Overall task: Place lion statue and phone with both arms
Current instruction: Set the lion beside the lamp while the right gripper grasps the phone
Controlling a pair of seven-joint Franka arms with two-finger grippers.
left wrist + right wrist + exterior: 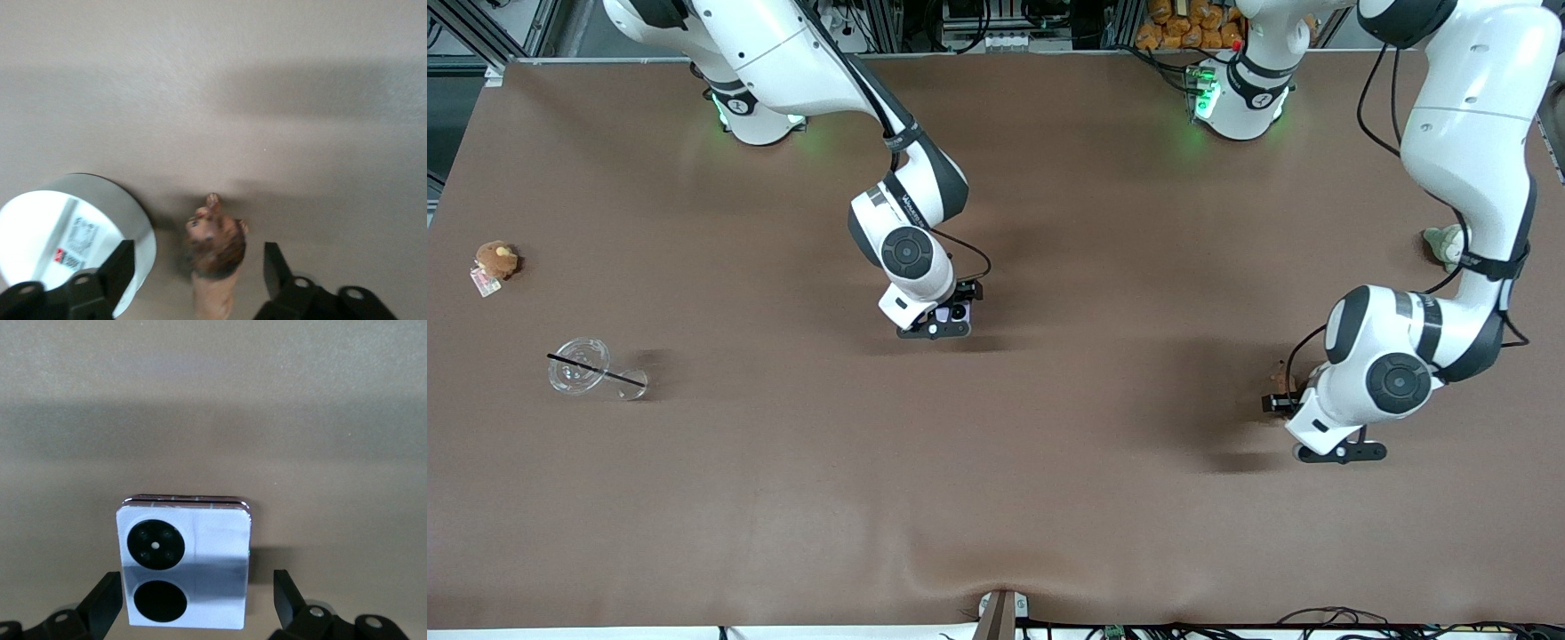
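- Lowest in the frame, at the middle of the bottom edge, a small metal bracket (1000, 613) sat on the near rim of the brown table (996, 498).
- Toward the right arm's end, in the upper half of the frame, a round brown plush (496, 259) lay with a tag beside it.
- Lower in the frame than that plush and nearer the camera, a clear plastic cup (580, 365) lay on its side with a black straw (596, 370) across it.
- Near the centre of the frame, the right gripper (954, 311) was down at the table with its fingers spread wide on either side of the phone (959, 313).
- Seen from the right wrist, the phone (185, 565) lay flat on the table with its two round black circles facing up. It sat between the fingers (107, 600) of the right gripper (195, 597), and I could see a gap on at least one side.
- Toward the left arm's end, at mid-height in the frame, the left gripper (1280, 400) was low over the table at the lion statue (1283, 380).
- Seen from the left wrist, the lion statue (215, 250) stood on the table between the wide-spread fingers (273, 263) of the left gripper (199, 267), and neither finger touched it.
- Higher in the frame, a grey-green and white plush (1443, 242) lay partly hidden by the left arm.
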